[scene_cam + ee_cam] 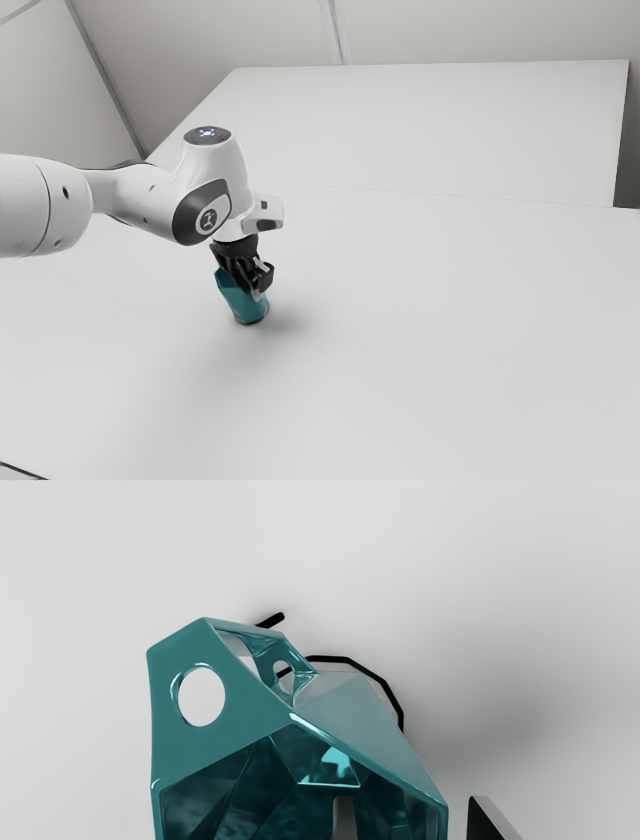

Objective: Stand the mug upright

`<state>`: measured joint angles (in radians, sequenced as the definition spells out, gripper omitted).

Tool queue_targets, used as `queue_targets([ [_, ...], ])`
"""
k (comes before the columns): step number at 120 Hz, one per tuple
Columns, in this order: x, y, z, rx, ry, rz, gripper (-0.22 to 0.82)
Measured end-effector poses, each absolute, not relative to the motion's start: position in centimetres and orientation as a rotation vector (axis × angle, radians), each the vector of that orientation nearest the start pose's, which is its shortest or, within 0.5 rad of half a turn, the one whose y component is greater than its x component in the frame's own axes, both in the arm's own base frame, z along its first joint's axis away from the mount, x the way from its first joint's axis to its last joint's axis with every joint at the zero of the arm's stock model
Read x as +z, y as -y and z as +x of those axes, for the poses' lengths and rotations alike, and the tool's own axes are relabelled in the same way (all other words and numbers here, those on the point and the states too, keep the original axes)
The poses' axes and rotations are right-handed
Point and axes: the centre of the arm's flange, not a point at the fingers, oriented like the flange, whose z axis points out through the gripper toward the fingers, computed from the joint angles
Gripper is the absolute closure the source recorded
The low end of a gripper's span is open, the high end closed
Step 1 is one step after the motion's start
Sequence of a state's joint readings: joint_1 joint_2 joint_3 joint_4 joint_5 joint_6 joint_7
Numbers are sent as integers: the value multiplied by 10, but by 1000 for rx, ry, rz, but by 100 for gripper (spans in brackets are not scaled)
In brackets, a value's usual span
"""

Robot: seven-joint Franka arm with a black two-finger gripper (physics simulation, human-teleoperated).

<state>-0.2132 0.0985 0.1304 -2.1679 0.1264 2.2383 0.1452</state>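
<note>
Exterior view: bright, diffuse light; smooth white counter (pixel 430 330) evenly lit, soft grey shadow beside the teal faceted mug (pixel 243 302). Wrist view: pale cyan glints inside mug; broad, soft-edged shadow alongside.

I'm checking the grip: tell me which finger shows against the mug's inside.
The grey finger in the wrist view, within the rim of the mug; the black-sided finger stands outside it.

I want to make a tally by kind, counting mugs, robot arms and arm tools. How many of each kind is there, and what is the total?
Teal mug: 1
Robot arm: 1
Black two-finger tool: 1
Total: 3
</note>
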Motion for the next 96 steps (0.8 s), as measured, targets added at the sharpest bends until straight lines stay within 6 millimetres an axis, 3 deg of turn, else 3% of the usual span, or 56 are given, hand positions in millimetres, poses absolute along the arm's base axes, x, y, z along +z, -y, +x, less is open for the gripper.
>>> queue_targets([
  [25, 367, 43, 550, -13, -476, -2994, 36],
  [45, 403, 43, 553, -111, -478, -2992, 31],
  [64, 469, 47, 571, -250, -468, -2986, 26],
  [83, 544, 52, 589, -315, -432, -3014, 13],
  [96, 575, 47, 595, -265, -395, -3049, 8],
])
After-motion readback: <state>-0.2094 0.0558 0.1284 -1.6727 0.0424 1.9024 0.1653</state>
